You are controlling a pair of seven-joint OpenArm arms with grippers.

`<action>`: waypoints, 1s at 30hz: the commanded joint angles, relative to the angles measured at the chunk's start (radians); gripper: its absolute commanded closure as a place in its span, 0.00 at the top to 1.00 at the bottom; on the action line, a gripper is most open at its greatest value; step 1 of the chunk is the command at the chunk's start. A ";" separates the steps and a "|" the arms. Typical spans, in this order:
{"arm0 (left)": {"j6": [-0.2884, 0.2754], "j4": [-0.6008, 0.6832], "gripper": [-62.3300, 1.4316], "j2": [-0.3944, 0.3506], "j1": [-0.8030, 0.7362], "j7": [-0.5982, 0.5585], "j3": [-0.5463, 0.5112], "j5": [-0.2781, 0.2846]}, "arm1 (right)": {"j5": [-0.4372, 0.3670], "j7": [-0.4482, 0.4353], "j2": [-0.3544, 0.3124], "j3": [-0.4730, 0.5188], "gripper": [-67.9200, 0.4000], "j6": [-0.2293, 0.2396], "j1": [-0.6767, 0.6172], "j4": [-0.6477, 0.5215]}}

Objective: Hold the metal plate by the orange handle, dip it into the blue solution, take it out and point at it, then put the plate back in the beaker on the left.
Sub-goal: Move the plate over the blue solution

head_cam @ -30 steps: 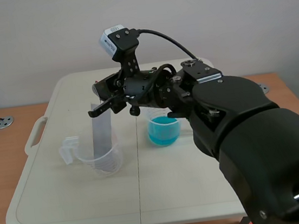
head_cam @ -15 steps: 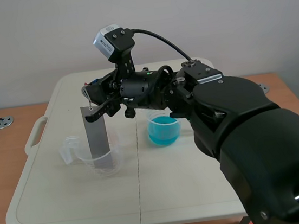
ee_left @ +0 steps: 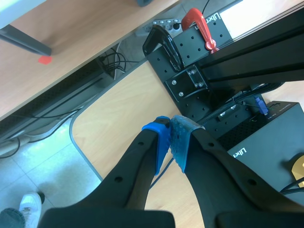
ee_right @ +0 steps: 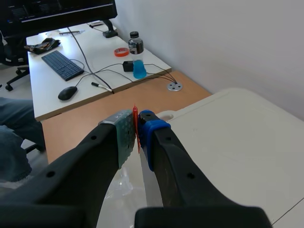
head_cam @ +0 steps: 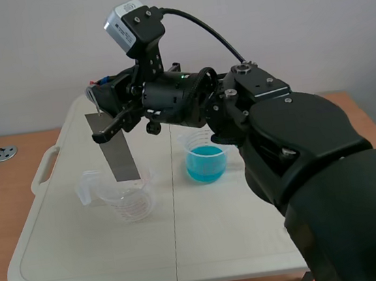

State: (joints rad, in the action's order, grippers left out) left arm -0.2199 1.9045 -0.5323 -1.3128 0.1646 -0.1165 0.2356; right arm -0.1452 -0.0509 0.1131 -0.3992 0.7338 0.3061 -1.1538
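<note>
Metal plate [head_cam: 115, 153] hangs from R gripper [head_cam: 99, 116]. Its fingers are clamped on the thin orange handle [ee_right: 136, 123], which sits edge-on btwn the two pads. Plate is slightly tilted, lower edge at approx rim level of clear beaker [head_cam: 132, 201] just under the gripper; can't tell if it's inside. Blue solution beaker [head_cam: 205, 162] stands back toward the arm's wrist side, apart from the plate. L gripper [ee_left: 170, 130] is off the table, pads pressed together w/ nothing btwn.

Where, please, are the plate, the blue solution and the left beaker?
plate [head_cam: 115, 154], scene view, middle of its face.
blue solution [head_cam: 206, 164], scene view, liquid's middle.
left beaker [head_cam: 132, 203], scene view, front wall.
</note>
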 commanded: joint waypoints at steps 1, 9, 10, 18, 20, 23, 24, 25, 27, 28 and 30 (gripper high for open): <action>-0.003 0.006 0.05 0.000 -0.004 -0.010 -0.003 0.007 | -0.012 -0.016 -0.009 -0.008 0.02 0.012 0.006 -0.047; -0.003 0.006 0.05 0.000 -0.004 -0.010 -0.003 0.007 | -0.012 -0.011 -0.055 -0.010 0.02 0.012 -0.044 -0.233; -0.003 0.006 0.05 0.000 -0.004 -0.010 -0.003 0.007 | -0.013 -0.010 -0.060 -0.011 0.02 0.012 -0.048 -0.257; -0.003 0.006 0.05 0.000 -0.004 -0.010 -0.003 0.007 | -0.016 0.024 -0.123 -0.010 0.02 0.012 -0.076 -0.438; -0.003 0.006 0.05 0.000 -0.004 -0.011 -0.003 0.007 | -0.019 0.026 -0.146 -0.007 0.02 0.012 -0.079 -0.478; -0.003 0.006 0.05 0.000 -0.004 -0.011 -0.003 0.007 | -0.026 0.032 -0.180 0.008 0.02 0.012 -0.086 -0.531; -0.003 0.006 0.05 0.000 -0.004 -0.011 -0.003 0.007 | -0.028 0.034 -0.188 0.015 0.02 0.012 -0.092 -0.549; -0.003 0.006 0.05 0.000 -0.004 -0.011 -0.003 0.007 | -0.031 0.039 -0.198 0.024 0.02 0.012 -0.097 -0.566; -0.003 0.006 0.05 0.000 -0.004 -0.014 -0.003 0.007 | -0.048 0.055 -0.218 0.045 0.02 0.012 -0.107 -0.596; -0.004 0.006 0.05 0.000 0.003 -0.012 -0.003 0.007 | -0.054 0.057 -0.227 0.056 0.02 0.012 -0.112 -0.611; -0.003 0.006 0.05 0.000 0.018 -0.006 -0.003 0.007 | -0.075 0.061 -0.248 0.078 0.02 0.012 -0.118 -0.631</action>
State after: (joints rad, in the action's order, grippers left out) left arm -0.2203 1.9041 -0.5323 -1.3018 0.1654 -0.1165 0.2356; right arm -0.1978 0.0254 -0.1268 -0.3309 0.7403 0.1753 -1.7702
